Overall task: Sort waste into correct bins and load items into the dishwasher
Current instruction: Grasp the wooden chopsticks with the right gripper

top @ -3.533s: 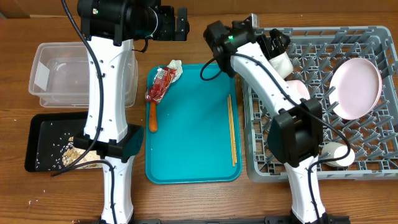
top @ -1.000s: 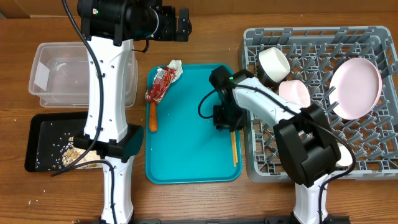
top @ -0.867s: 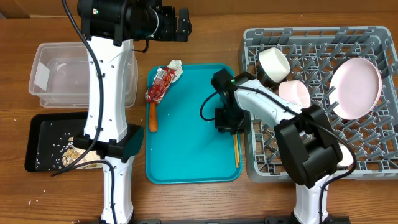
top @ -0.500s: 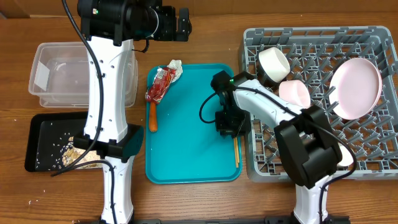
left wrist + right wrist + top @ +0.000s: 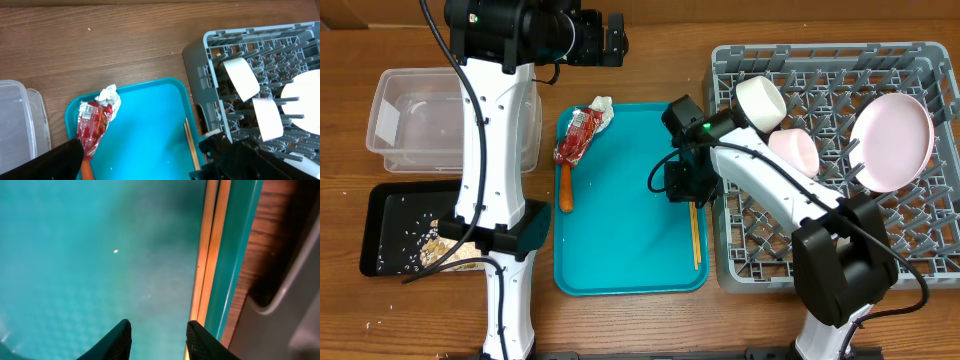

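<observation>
My right gripper (image 5: pixel 685 186) hovers low over the teal serving tray (image 5: pixel 620 250), open and empty (image 5: pixel 159 332), with the wooden chopsticks (image 5: pixel 210 255) just beside its right finger. On the tray's far left lie the red wrapper (image 5: pixel 578 135), the white napkin (image 5: pixel 602 106) and the orange stick (image 5: pixel 565 188). The grey dish rack (image 5: pixel 920 60) holds white and pink bowls (image 5: pixel 760 100) (image 5: pixel 795 150) and the pale plate (image 5: pixel 890 140) leaning on its edge. My left gripper (image 5: pixel 612 38) is open, high above the table's back edge.
The clear tub (image 5: pixel 410 120) stands at the left and looks empty. In front of it the black tray (image 5: pixel 395 225) holds beige food scraps (image 5: pixel 435 240). The left arm's white column rises between these bins and the teal tray. The rack's wall (image 5: pixel 290 305) is close to my right gripper.
My right gripper has moved far down from above the rack toward the front of the tray and its fingers have closed partway. The chopsticks still lie on the tray. The left arm has not moved.
</observation>
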